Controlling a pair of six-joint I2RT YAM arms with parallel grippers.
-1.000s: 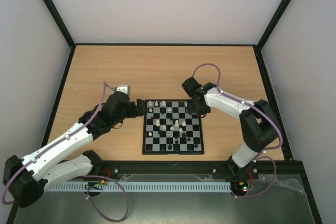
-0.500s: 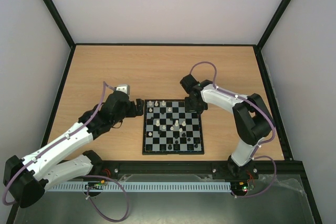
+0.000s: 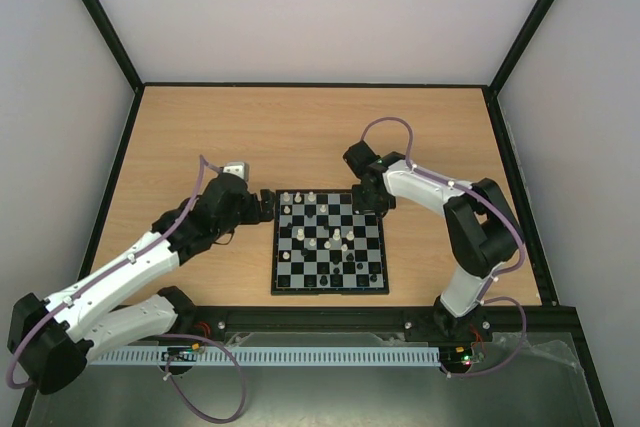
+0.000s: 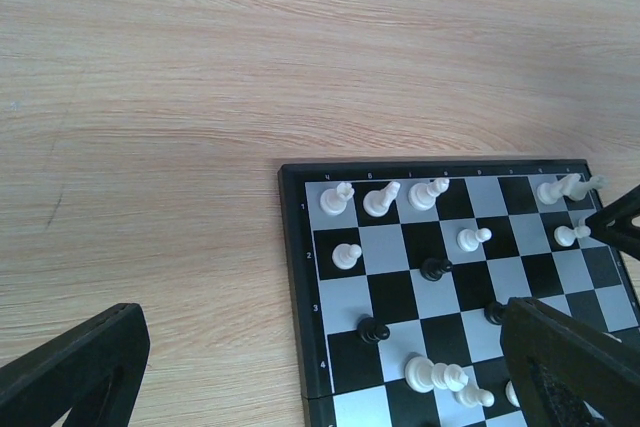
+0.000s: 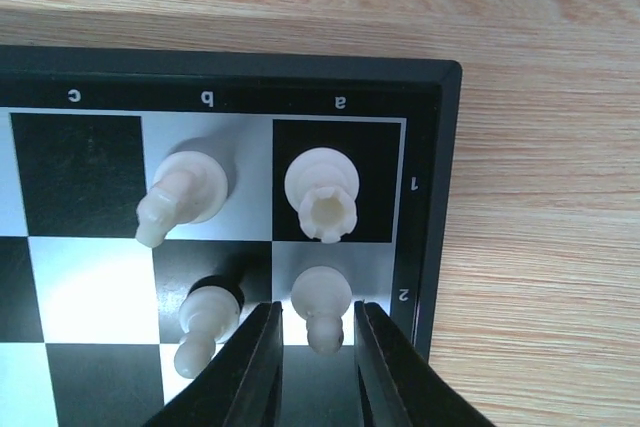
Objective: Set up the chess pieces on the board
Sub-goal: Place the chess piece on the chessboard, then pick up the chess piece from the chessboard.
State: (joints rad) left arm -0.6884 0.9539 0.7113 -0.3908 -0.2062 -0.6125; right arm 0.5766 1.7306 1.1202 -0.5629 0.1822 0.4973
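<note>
Two fingers (image 5: 262,367) of the right tool (image 5: 317,313) flank a white pawn (image 5: 320,299) so closely that it could be knocked over. A sideways drift or an off-centre lift would drag a finger across its head and tip it towards the neighbouring pawn (image 5: 205,319) or the rook (image 5: 322,195) on the corner square. The jaws are held only slightly apart, with a thin gap seen on each side, and nothing is gripped. The pawn stands upright on its square by the rim of the board (image 5: 432,147). The left tool (image 3: 262,203) is spread wide and empty beside the board's left edge, above the worktop (image 5: 540,247). Further chess pieces (image 3: 336,241) are scattered mid-board, so much is judged left to do.
</note>
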